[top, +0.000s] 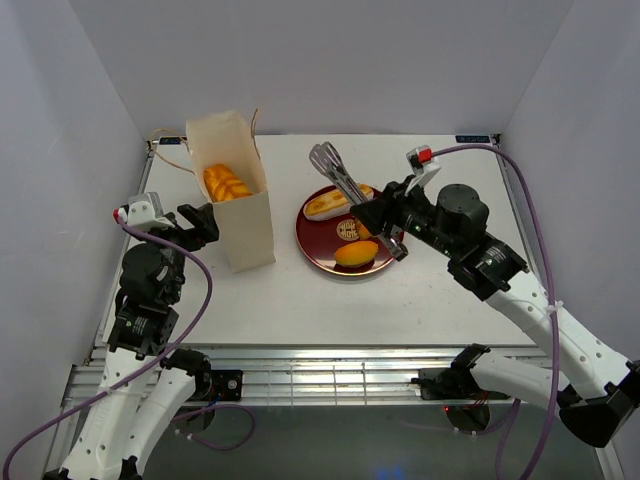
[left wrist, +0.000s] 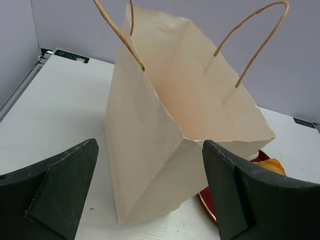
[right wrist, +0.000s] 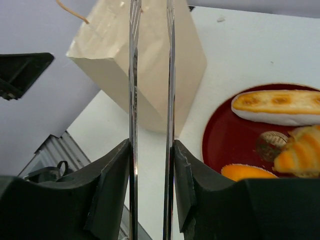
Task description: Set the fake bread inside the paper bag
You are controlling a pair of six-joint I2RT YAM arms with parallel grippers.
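We are seeing the paper bag (top: 243, 225) standing upright on the white tabletop (top: 430, 300), mouth open, string handles (left wrist: 255, 37) sticking up. Some fake bread (top: 226, 184) is sitting inside the bag, glossy orange pieces showing through the mouth in the top view. More is lying on the dark red plate (top: 312, 243) just right of the bag: a long cream-striped roll (right wrist: 277, 106) at the far side, a croissant (right wrist: 298, 152) beside it, and an oval bun (top: 357, 253) at the near rim.

Left jaws are hanging apart at the bag's left near side and are gripping nothing. The left wrist view is showing both dark fingers (left wrist: 55, 192) spread wide with the bag's corner between and beyond them. We cannot tell whether they are touching the paper.

Right jaws are clamping on the silver tongs (top: 338, 178), both metal arms pinched between the fingers (right wrist: 112, 190). The tongs are pointing toward the far side of the tabletop, heads lying past the plate's far rim. The arms are running parallel with a gap, nothing caught between them.
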